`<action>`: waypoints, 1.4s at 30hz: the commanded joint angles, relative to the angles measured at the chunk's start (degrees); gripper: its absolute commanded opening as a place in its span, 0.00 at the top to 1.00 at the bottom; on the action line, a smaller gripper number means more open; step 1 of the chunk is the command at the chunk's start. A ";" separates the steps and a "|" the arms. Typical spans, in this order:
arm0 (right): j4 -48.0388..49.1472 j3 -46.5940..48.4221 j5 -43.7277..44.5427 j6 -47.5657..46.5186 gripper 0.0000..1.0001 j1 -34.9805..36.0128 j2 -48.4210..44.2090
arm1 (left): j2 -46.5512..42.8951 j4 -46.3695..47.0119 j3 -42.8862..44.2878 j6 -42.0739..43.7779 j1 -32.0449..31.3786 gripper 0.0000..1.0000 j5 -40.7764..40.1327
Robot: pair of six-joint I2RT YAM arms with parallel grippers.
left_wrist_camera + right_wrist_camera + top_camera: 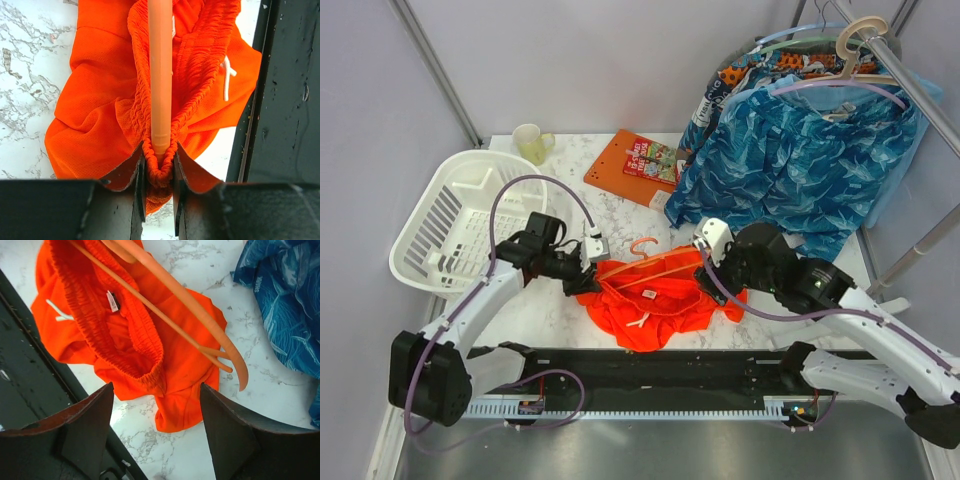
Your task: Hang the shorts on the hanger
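Observation:
The orange-red shorts [655, 305] lie crumpled on the marble table between the arms, white drawstring [642, 324] on top. The thin orange hanger [655, 268] lies across their far edge, hook [641, 244] pointing away. My left gripper [590, 272] is at the left end of the shorts. It is shut on the gathered waistband [159, 170], with the hanger's bar end [160, 75] between the fingertips. My right gripper [705, 258] is open above the right end of the shorts [195, 390], beside the hanger's right tip [235, 365]. It holds nothing.
A white laundry basket [460, 225] stands at the left, a cream mug [532, 143] behind it. An orange board with a red booklet [635, 165] lies at the back. Blue patterned garments [790, 165] hang on pale hangers from a rail at the right. A black rail [650, 368] runs along the near edge.

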 commanded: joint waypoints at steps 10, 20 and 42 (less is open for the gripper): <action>8.91 -5.73 8.27 5.50 0.23 0.04 11.64 | 3.19 8.56 1.23 -15.01 0.58 0.98 -1.42; 17.63 -8.72 12.50 2.17 0.28 0.92 21.30 | 2.05 8.91 0.53 -16.41 0.75 0.98 -2.82; 6.55 -6.96 15.05 -9.52 1.00 -4.43 20.45 | -0.76 0.83 3.17 -10.98 9.17 0.98 1.39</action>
